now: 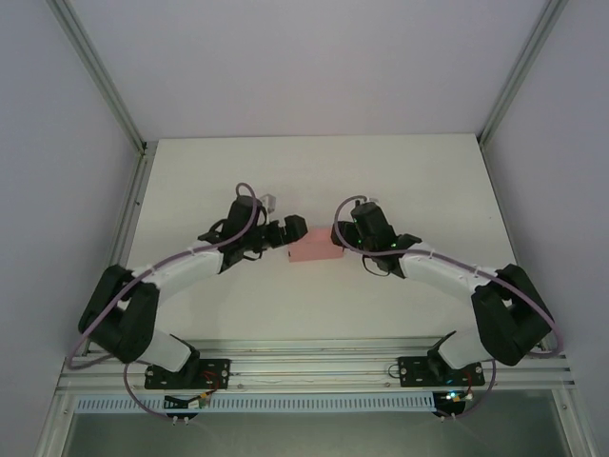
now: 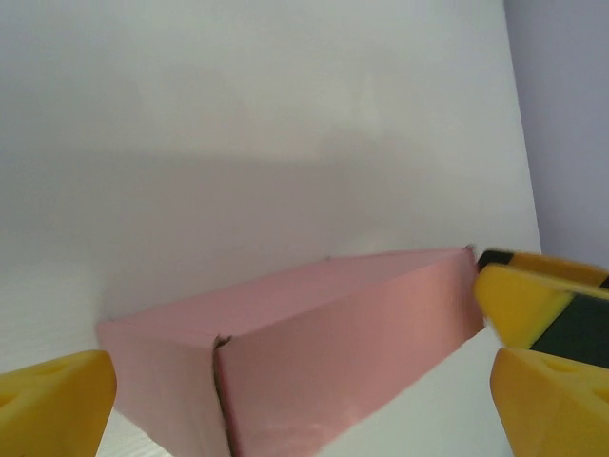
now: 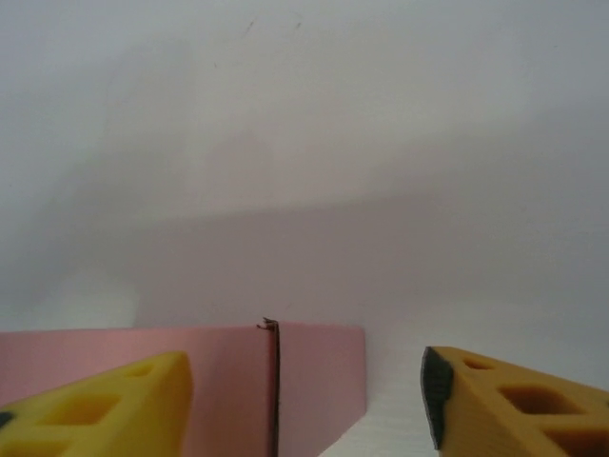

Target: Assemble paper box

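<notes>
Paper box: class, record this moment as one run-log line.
object: paper box, folded into box shape, on table | left gripper: open, at its left end | right gripper: open, at its right end

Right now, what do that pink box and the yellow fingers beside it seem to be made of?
The paper box looks like thin matte paperboard: dull pink faces, crisp folded edges and a slit seam where two panels meet. The yellow fingers look like moulded or printed hard plastic, satin-smooth, with square recesses sunk into them; which kind the look leaves open.
</notes>
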